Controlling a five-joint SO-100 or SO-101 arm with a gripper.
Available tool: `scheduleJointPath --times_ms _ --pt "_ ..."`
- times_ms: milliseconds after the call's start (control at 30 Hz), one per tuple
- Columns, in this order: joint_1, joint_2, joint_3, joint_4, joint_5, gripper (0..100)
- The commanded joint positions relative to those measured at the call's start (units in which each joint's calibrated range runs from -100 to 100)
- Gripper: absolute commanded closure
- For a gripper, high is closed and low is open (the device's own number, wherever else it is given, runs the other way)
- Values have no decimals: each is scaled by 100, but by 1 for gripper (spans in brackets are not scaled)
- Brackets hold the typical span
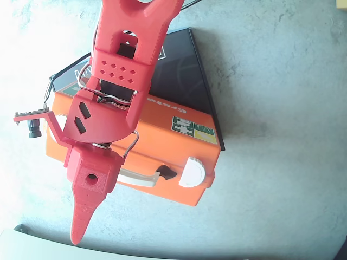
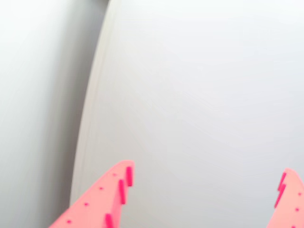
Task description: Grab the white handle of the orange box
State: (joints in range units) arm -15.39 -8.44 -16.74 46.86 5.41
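In the overhead view my tool (image 1: 81, 227) is a chunky red printed-plastic piece tapering to a pointed finger in the lower left of the frame, past the near edge of the orange box (image 1: 162, 146). The box is a smooth, bright orange rectangular case at mid-frame, resting on a black box on a mottled grey tabletop (image 1: 282, 108), with a green-and-white sticker (image 1: 194, 130) on its lid. Along its lower edge runs the white handle (image 1: 140, 177), a slim, slightly curved bar ending in a black mount, beside a round ribbed white latch (image 1: 192, 172). My arm covers the handle's left part. The flat glossy black box (image 1: 179, 70) sticks out from under the case. In the wrist view my ridged pink-red fingers (image 2: 114, 194) stand spread apart over a pale, washed-out surface.
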Motion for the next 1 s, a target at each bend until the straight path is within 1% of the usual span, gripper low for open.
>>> scheduleJointPath --times_ms 0,100,467,667,967 --pt "-30 -392 1227 -58 26 62" --pt "-53 -814 1546 -430 130 62" --pt "-14 -1843 1519 -498 162 62" --pt "110 -1725 438 -456 162 62" --pt "427 -755 -1033 -430 136 62"
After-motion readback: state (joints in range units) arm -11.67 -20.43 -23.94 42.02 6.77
